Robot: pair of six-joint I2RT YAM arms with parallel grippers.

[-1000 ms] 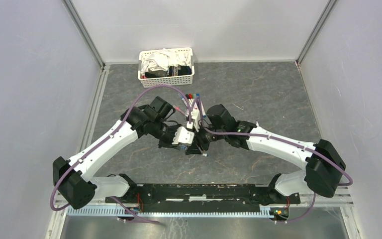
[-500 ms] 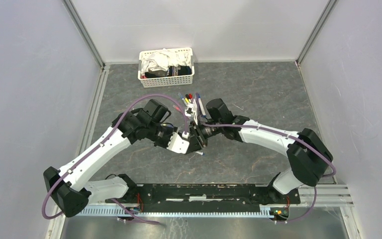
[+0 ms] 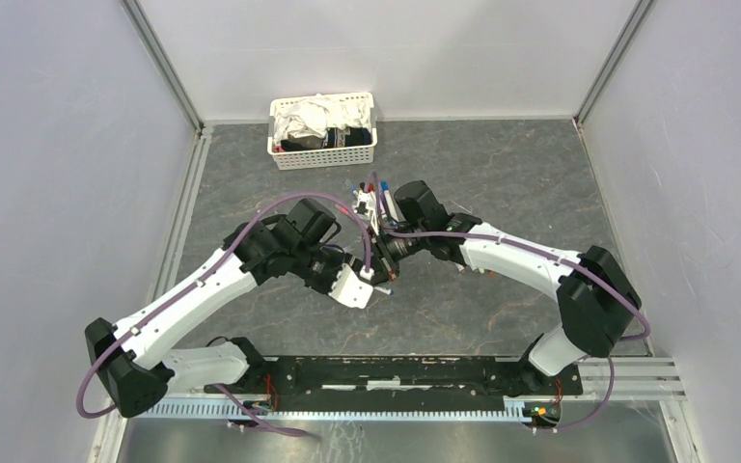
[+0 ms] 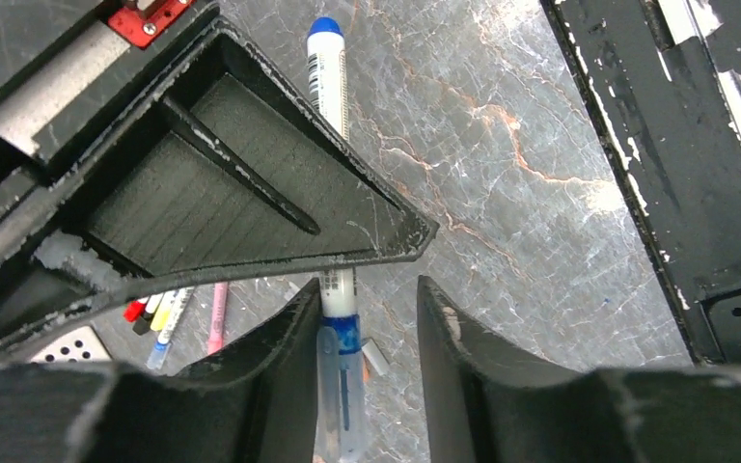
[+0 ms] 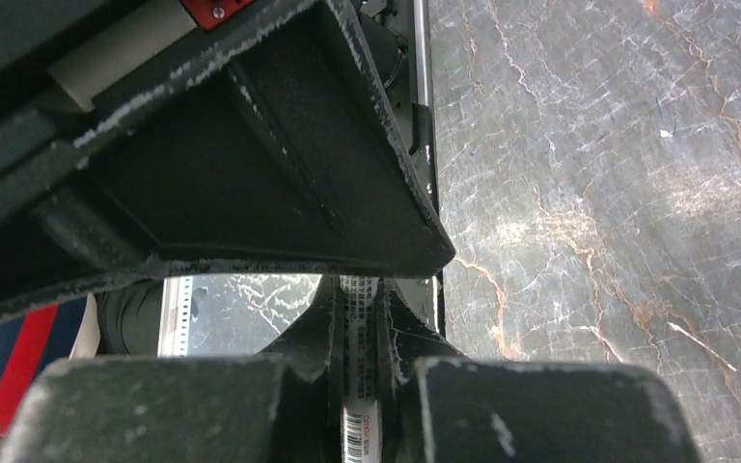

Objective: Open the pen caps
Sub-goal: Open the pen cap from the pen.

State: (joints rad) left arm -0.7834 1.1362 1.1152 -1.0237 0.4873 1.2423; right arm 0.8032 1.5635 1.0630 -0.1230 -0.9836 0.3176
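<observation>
The right claw (image 5: 357, 304) is clenched on a white pen barrel (image 5: 358, 386). The left claw (image 4: 369, 318) stands released, a blue-capped pen (image 4: 329, 87) between its parted fingers (image 4: 463, 386), above the bench (image 4: 502, 145).

There are two arms, the left arm (image 3: 203, 289) and the right arm (image 3: 521, 256), each with two fingers (image 4: 251, 174). One white basket (image 3: 322, 130) stands far on the surface (image 3: 502, 174). The left wrist view gives one blue-ended pen (image 4: 328, 77) and five other pens (image 4: 217, 311). The right wrist view gives one pen barrel (image 5: 358, 318).
</observation>
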